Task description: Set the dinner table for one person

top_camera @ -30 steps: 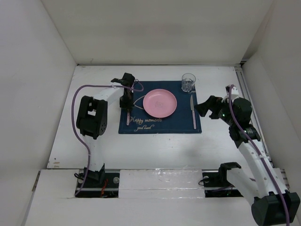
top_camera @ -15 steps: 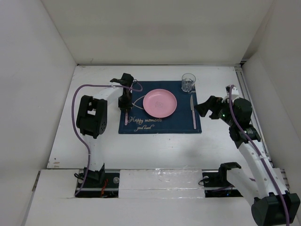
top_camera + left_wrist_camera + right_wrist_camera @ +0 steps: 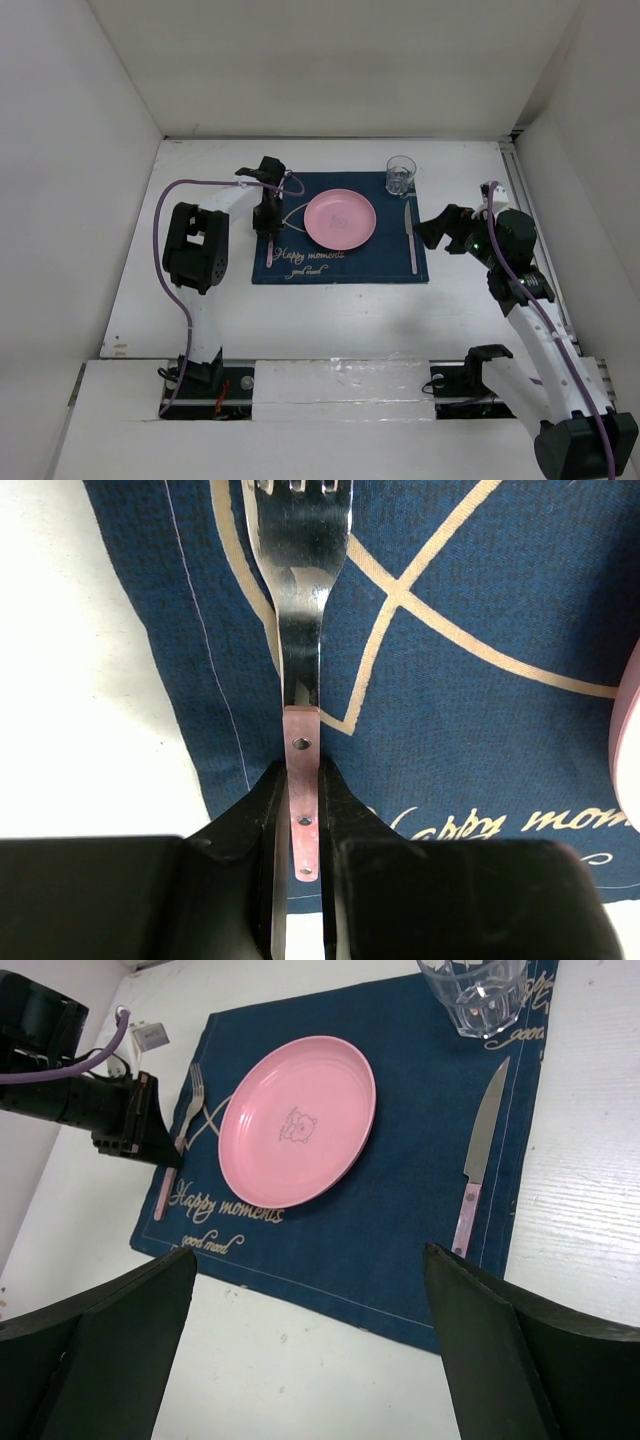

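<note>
Jaws of your left gripper (image 3: pixel 300 815) pinched the fork (image 3: pixel 300 630) handle, tines straight ahead along the placemat (image 3: pixel 470 680); right gripper (image 3: pixel 310 1290) gaped.

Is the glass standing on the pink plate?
No, the glass stands on the placemat corner, apart from the plate.

The left arm (image 3: pixel 195 245) rises from its base at 7 o'clock and bends over toward 11 o'clock. The left gripper (image 3: pixel 301 785) points down, its jaws pinched on the fork (image 3: pixel 300 630) handle. The right arm (image 3: pixel 520 290) reaches from 5 o'clock up to 3 o'clock. The right gripper (image 3: pixel 308 1255) faces 9 o'clock with its jaws spread wide, holding nothing.
</note>
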Tool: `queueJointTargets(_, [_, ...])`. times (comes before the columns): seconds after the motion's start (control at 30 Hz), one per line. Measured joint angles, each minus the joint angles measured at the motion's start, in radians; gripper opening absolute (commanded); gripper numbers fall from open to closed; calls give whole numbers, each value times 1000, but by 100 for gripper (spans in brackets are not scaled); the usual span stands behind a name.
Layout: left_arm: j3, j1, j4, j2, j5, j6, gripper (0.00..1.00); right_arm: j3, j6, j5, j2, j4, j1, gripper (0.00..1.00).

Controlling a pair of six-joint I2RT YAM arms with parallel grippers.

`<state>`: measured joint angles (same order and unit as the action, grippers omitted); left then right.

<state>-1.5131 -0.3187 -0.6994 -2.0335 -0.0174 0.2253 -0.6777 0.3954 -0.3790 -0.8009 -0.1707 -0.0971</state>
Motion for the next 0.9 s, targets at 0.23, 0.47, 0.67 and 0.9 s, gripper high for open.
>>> queueJointTargets(0.23, [16,0,0,0,30,17,38,0,0,0,3,1,0,100])
queueJointTargets(0.47, [70,-1,27,101,74,53,66,0,-7,0,3,0,0,100])
queueJointTargets(0.67, [153,1,102,548,154,123,100,1,-19,2,14,1,0,100])
queueJointTargets(0.9, [308,51,166,1138,389,219,100,-45,-53,44,21,-76,-3,100])
